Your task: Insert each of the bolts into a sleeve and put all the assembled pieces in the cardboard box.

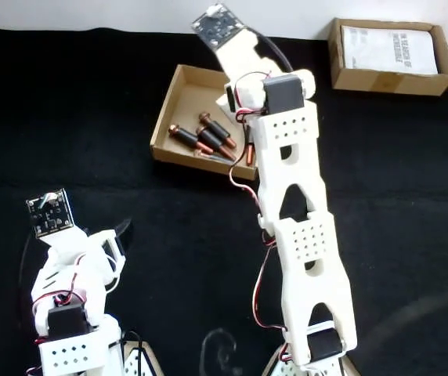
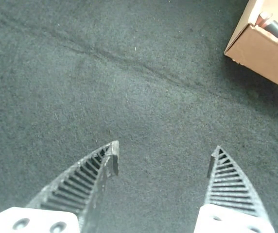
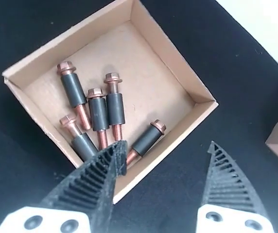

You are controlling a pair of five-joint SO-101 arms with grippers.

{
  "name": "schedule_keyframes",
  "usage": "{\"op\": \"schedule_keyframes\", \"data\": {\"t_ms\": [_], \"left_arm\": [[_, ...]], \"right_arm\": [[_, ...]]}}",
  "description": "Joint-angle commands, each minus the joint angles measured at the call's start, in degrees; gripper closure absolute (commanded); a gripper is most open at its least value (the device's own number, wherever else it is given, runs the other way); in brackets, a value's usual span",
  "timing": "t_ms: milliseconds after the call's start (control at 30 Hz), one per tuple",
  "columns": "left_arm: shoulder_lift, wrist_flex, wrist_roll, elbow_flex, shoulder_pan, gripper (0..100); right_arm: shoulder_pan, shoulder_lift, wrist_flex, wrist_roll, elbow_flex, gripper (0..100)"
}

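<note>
Trouble from here is judged to lie mainly in the withdrawal of the right arm, which is stretched up the middle of the high view with its wrist over the right-hand wall of the cardboard box in the upper centre. The right jaws are seen spread wide with nothing held between them, poised above the box's edge. Five assembled pieces are laid on the box floor, each bolt seated in a dark sleeve. Four are bunched together, and a fifth is set apart just beside the wall nearest the jaws, its tip running up to one fingertip as seen from the wrist. If the arm is lowered or swung sideways, the thin wall could be caught by that fingertip and the light box dragged or tipped, so that pieces are spilled or bolts shaken from their sleeves. Red wiring looped off the arm near the box's lower right corner could be snagged likewise. The left jaws are also released and empty, held over bare bench at the lower left of the high view, well apart from the box. A second box, at the upper right, could be mistaken for the target.
</note>
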Motion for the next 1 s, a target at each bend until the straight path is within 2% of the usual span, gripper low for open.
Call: {"op": "schedule_keyframes", "data": {"t_ms": [0,200,467,833,967], "left_arm": [[-0.66,0.35,-2.73,1.01,-0.75,70],[-0.66,0.44,-4.22,1.01,-0.75,71],[-0.66,0.44,-4.22,1.01,-0.57,71],[-0.66,1.14,-4.22,1.01,-0.4,71],[-0.66,5.36,-4.22,1.01,4.79,71]], "right_arm": [[0.57,-10.33,0.75,-1.85,2.86,76.4],[-0.31,-26.95,0.66,-5.54,26.77,76.4],[-0.4,-49.98,-0.04,-5.54,61.67,76.4],[-0.13,-81.71,-10.68,-5.54,104.48,76.4],[-0.04,-94.99,-17.36,-5.45,123.65,76.4]]}}
